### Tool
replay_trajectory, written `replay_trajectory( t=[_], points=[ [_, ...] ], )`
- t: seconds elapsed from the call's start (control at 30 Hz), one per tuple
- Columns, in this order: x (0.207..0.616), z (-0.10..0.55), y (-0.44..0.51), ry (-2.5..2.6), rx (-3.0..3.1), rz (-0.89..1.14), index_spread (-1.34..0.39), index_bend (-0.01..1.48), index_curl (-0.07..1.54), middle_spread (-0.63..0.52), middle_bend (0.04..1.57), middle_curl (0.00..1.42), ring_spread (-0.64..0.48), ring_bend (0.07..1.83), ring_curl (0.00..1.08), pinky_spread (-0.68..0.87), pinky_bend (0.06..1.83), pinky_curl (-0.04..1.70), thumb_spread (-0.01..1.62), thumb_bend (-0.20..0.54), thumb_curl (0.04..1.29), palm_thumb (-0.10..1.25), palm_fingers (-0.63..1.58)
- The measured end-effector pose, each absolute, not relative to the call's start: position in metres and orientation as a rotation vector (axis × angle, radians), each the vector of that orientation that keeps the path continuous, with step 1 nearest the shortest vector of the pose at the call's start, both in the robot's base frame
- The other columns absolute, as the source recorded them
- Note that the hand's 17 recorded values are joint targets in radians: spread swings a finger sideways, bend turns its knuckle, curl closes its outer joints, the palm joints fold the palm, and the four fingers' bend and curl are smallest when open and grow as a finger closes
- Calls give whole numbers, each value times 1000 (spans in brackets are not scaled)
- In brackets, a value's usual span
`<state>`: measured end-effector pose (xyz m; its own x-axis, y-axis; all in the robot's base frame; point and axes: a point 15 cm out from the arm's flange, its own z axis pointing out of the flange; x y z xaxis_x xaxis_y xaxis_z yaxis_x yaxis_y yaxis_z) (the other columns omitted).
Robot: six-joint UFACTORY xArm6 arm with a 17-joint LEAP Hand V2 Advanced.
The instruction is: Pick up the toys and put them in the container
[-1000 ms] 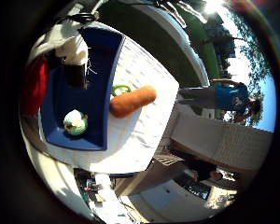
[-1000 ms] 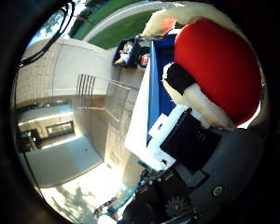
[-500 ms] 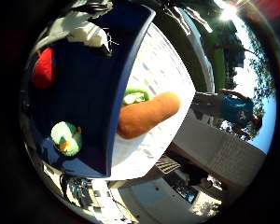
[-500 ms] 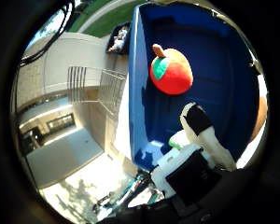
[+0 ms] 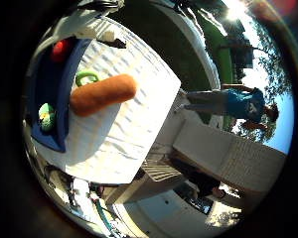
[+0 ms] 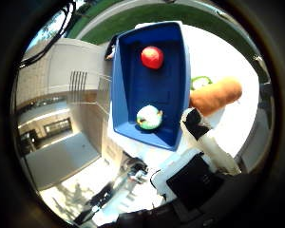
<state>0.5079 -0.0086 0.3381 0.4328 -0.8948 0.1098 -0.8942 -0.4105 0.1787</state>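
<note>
A blue container (image 6: 178, 66) stands on a white table (image 5: 134, 139). In it lie a red round toy (image 6: 152, 57) and a white-and-green toy (image 6: 148, 117). Beside the container, on the table, lies a long orange plush toy (image 5: 103, 92) with a green piece (image 5: 87, 77) at its container end. My right hand (image 6: 206, 142) hovers well above the table near the orange toy. One white and black finger shows, stretched out and holding nothing.
The container sits along one edge of the table, near a corner. Pale paving (image 5: 188, 218), a low light wall (image 5: 228, 153) and a strip of green lawn (image 6: 147, 14) surround the table, far below the hand.
A second ago the red toy filled the view close to my palm. It now lies in the container, let go. The hand has risen, so the container and table look smaller.
</note>
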Motion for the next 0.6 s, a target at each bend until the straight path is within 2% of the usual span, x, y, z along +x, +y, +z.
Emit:
replay_trajectory(
  t=[0.23, 0.4, 0.6],
  points=[
    [521, 282, -48, -1537, 2428, -102, -304, 159, 249, 53, 170, 322, 287, 483, 304, 477, 814, 294, 1089, -29, 393, 730, -24],
    [523, 242, -52, -1502, 2391, -172, -283, 153, 242, 44, 180, 324, 291, 477, 304, 475, 794, 279, 1069, -58, 354, 640, -6],
    [532, 187, -46, -1405, 2357, -189, -241, 159, 238, 31, 201, 333, 294, 455, 301, 471, 761, 257, 1047, -38, 330, 614, 18]
  ],
)
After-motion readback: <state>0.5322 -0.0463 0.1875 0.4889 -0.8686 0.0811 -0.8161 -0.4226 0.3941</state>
